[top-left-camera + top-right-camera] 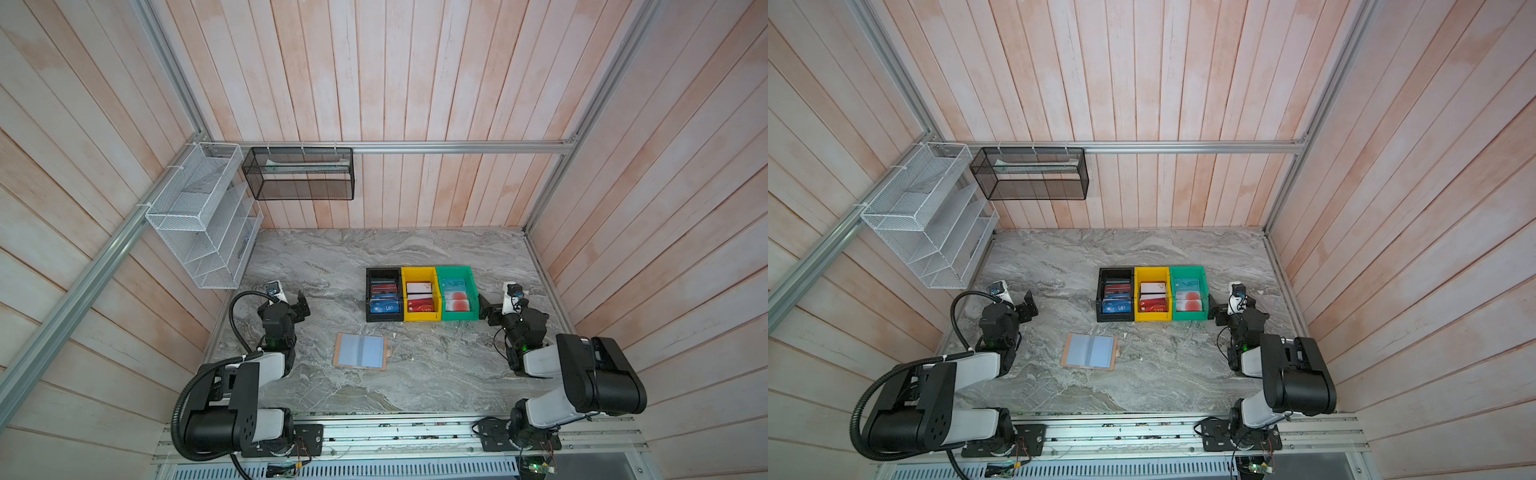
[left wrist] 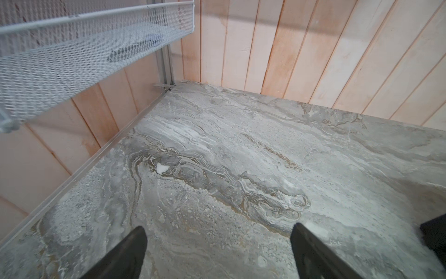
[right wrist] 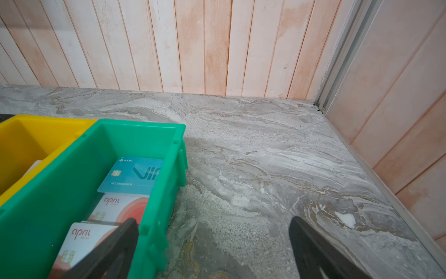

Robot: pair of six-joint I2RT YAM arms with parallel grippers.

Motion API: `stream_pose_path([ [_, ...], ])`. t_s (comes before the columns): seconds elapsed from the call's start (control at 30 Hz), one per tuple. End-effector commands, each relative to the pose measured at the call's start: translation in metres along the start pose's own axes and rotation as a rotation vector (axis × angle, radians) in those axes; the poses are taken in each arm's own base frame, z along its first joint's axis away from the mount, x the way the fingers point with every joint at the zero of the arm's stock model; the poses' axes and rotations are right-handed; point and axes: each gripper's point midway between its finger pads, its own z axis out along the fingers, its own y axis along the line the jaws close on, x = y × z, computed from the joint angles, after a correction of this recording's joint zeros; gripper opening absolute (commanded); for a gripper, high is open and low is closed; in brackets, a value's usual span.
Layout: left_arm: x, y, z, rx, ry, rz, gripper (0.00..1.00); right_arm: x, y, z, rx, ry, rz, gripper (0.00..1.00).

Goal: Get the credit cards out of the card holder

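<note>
while scanning across the grey surface (image 1: 415, 386), catching the row of bins (image 1: 417, 271) at the far middle, then the card holder (image 1: 360, 351) closer to the front rail (image 1: 395, 432), just a small gap from the bins, lying open and flat, spine running near to far, long side running left to right. bluish sleeves (image 1: 372, 351) with no card colour showing, so probably emptied. left gripper (image 1: 302, 305) spread wide over bare surface, holding nothing, nearer of the two, holder back toward the rail and to its right. right gripper (image 3: 213, 224) spread wide too, empty, just beside the green bin (image 3: 135, 124), holder well off to its left. credit cards (image 3: 131, 175) lying down in the bins.
</note>
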Motion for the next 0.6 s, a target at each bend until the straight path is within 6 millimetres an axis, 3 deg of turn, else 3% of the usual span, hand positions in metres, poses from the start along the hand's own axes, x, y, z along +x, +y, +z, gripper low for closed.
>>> stream_pose_path([
  [0.0, -0.020, -0.019, 0.007, 0.119, -0.116, 0.018, 0.95, -0.016, -0.004, 0.000, 0.015, -0.056, -0.001, 0.98],
  [0.1, -0.016, -0.032, 0.000, 0.197, -0.150, 0.075, 0.97, -0.015, -0.004, 0.000, 0.015, -0.055, 0.000, 0.98],
  [0.57, -0.014, -0.032, 0.006, 0.188, -0.129, 0.077, 1.00, -0.015, -0.010, 0.000, 0.053, -0.050, 0.015, 0.98],
])
